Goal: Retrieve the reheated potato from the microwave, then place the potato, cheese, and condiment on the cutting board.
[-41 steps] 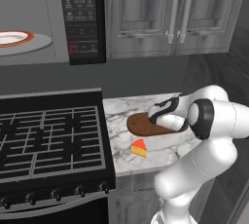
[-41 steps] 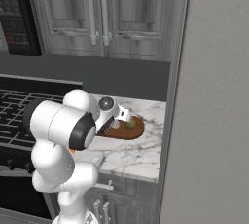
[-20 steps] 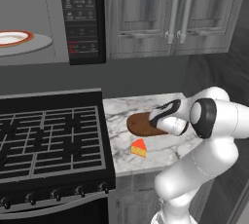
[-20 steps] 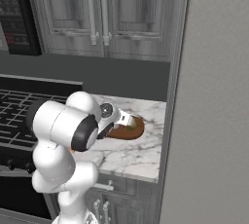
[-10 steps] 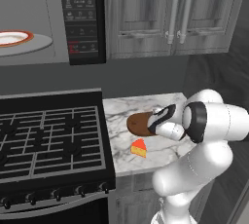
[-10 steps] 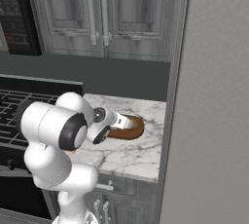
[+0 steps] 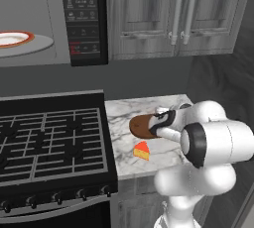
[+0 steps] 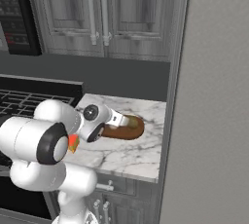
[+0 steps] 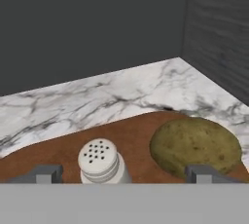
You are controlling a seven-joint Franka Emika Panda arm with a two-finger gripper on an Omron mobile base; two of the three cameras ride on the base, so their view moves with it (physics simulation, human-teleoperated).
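On the cutting board (image 9: 141, 135), the condiment shaker (image 9: 99, 162) stands upright between the claw's (image 9: 121, 173) wide-spread fingers, and the potato (image 9: 197, 146) lies just beside it, taking up the board's right end in the hand view. Bare marble counter (image 9: 97, 99) runs behind the board to the dark backsplash. A side wall (image 9: 219, 28) closes the corner. The cheese (image 7: 142, 150) sits on the counter toward the front edge, apart from the board.

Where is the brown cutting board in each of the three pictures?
Left base view: the cutting board lies mid-frame on the marble counter, its right end hidden by the arm.
Right base view: mid-frame, showing right of the arm's wrist.
Hand view: along the bottom, under the potato and the condiment.
Shared landmark: the marble counter.
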